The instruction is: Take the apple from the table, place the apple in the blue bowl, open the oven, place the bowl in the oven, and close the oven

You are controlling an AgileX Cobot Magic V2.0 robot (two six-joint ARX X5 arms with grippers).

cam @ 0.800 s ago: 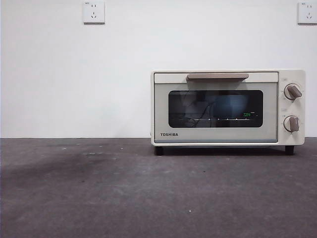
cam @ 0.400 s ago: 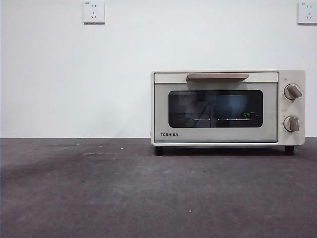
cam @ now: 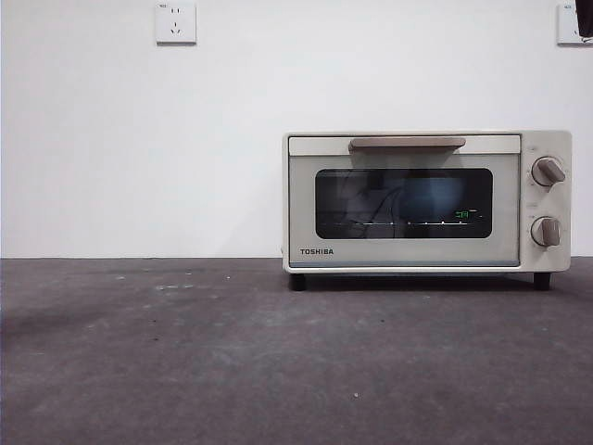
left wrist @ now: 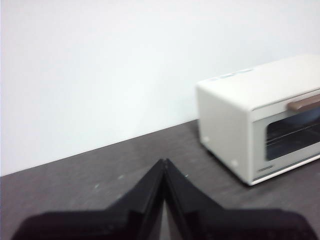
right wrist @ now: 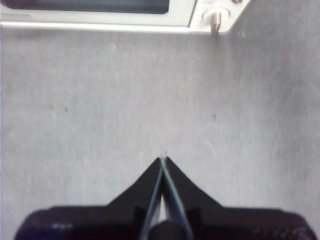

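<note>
The cream oven (cam: 426, 200) stands at the right on the table (cam: 232, 352) with its door closed. Through the dark glass a blue bowl (cam: 432, 197) shows dimly inside. The apple is hidden. My left gripper (left wrist: 164, 163) hovers above the table to the oven's left, with the oven (left wrist: 250, 115) off to one side; its jaws are shut and hold nothing. Above the table (right wrist: 150, 90) in front of the oven, my right gripper (right wrist: 163, 160) is shut and empty. The oven's lower edge (right wrist: 100, 11) and a knob (right wrist: 215, 18) lie beyond its tips.
A white wall with two sockets (cam: 175, 22) rises behind the table. A black arm tip (cam: 585, 17) shows at the front view's top right corner.
A black arm tip has come into the top right corner of the front view. The oven and the bowl inside it have not moved.
</note>
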